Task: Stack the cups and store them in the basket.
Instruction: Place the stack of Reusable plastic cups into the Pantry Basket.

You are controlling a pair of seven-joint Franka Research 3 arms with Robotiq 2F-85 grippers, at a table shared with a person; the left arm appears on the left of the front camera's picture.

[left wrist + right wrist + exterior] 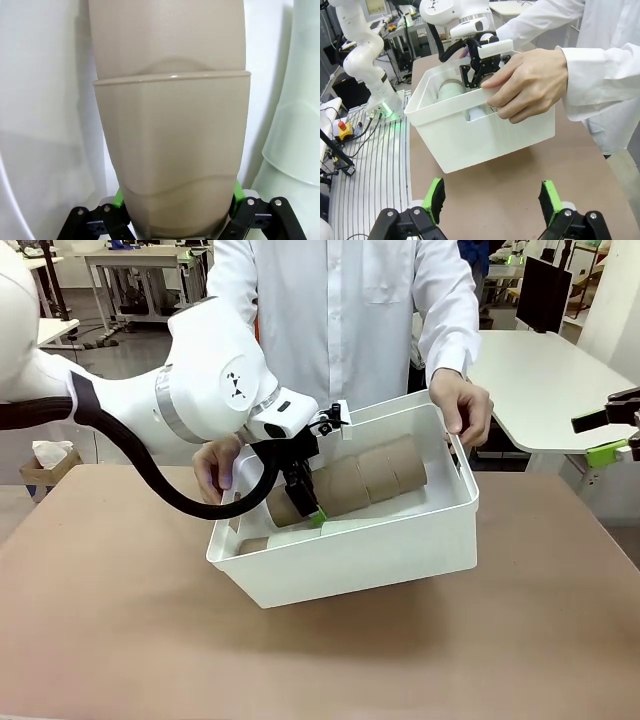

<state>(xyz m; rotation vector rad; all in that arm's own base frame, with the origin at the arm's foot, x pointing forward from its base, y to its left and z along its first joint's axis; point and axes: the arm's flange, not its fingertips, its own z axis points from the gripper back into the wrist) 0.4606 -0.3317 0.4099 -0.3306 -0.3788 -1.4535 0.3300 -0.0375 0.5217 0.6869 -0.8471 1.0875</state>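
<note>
The stack of brown cups (350, 485) lies on its side inside the tilted white basket (400, 555) at frame centre, the left gripper (305, 502) clamped on its end. The person's hands (462, 405) hold the rim; a slip could topple everything. The right gripper (492, 200) gapes idle.

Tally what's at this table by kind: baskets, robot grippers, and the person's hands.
Basket: 1
Grippers: 2, the left gripper shut on the brown cups, the right gripper open
Person's hands: 2, one hand and the other hand, both at the basket
Total: 5
</note>
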